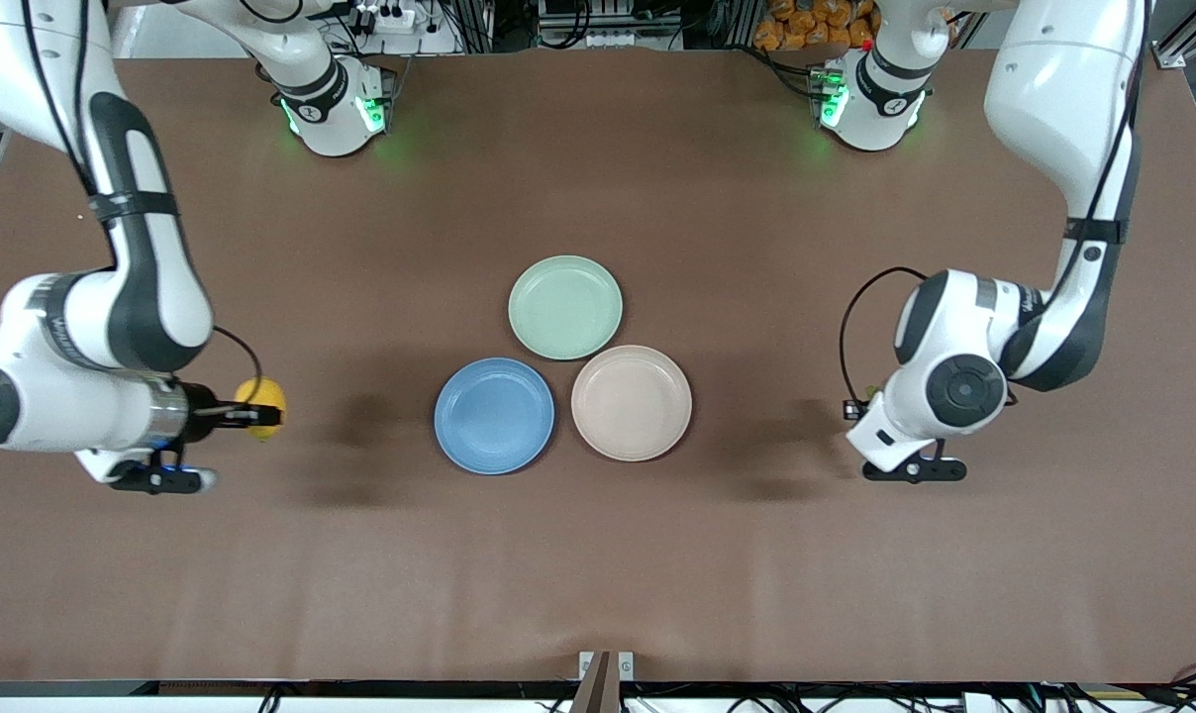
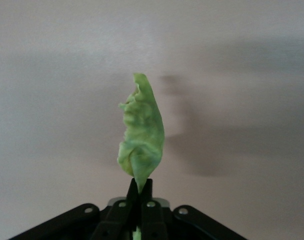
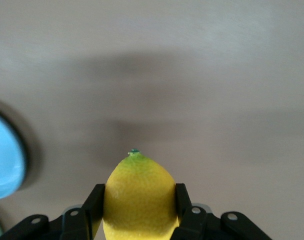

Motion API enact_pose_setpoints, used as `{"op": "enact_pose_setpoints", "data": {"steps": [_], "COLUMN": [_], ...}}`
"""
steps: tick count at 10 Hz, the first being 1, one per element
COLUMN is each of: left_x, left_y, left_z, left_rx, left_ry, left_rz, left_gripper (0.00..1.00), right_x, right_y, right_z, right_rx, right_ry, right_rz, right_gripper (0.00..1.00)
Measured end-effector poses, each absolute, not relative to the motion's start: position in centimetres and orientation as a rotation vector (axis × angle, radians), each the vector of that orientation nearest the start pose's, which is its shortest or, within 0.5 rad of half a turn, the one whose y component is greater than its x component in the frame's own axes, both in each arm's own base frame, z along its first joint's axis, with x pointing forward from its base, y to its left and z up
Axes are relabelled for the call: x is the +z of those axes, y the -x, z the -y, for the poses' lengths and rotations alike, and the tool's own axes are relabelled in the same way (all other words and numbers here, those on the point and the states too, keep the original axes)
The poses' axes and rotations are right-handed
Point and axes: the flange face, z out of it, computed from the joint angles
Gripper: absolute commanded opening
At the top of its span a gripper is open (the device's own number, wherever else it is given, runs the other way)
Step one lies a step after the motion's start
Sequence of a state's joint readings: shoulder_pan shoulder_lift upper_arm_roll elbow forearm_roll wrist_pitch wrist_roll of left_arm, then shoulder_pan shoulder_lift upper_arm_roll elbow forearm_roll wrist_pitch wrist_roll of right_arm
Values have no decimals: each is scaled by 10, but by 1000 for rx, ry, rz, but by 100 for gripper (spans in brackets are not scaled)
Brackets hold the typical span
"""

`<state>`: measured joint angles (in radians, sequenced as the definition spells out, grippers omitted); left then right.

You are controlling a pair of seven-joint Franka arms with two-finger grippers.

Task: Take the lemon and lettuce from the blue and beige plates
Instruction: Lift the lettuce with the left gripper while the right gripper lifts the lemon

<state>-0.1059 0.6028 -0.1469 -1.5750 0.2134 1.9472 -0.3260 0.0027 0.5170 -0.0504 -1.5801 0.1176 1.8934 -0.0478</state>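
Even, bright overhead light falls on the brown table point(image 1: 598, 555), with soft double shadows beside each arm. Green LED glow spills at the bases. Both wrist views are hazy, their backgrounds washed out and softly blurred.

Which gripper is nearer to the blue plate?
Right. The right gripper, holding the lemon, is toward the right arm's end from the blue plate. The left gripper, holding the lettuce, is past the beige plate.
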Motion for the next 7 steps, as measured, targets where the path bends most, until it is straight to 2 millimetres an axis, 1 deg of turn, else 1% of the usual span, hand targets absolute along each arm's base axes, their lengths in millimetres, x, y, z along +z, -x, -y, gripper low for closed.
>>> {"op": "enact_pose_setpoints", "data": {"steps": [1, 2, 3, 4, 5, 6, 7], "left_x": [276, 284, 300, 325, 361, 405, 448], "left_y": [-658, -660, -664, -666, -666, -659, -647], "left_z": [143, 148, 152, 155, 156, 156, 155], "left_rx": [266, 243, 203, 145, 85, 52, 66], "left_ry": [2970, 2976, 2985, 2994, 2999, 2993, 2977], "left_rz": [-18, -25, -29, -31, -27, -17, -7], "left_gripper": [100, 100, 100, 100, 100, 100, 100], "right_x": [301, 276, 260, 251, 242, 229, 219], "right_y": [-659, -650, -641, -637, -632, -624, -617], "right_z": [31, 36, 40, 43, 47, 53, 58], "right_rx": [267, 237, 230, 207, 161, 128, 130], "right_ry": [3075, 3099, 3108, 3112, 3120, 3125, 3126], "right_rz": [-50, -27, 6, 39, 62, 80, 92], "right_gripper": [0, 0, 0, 0, 0, 0, 25]}}
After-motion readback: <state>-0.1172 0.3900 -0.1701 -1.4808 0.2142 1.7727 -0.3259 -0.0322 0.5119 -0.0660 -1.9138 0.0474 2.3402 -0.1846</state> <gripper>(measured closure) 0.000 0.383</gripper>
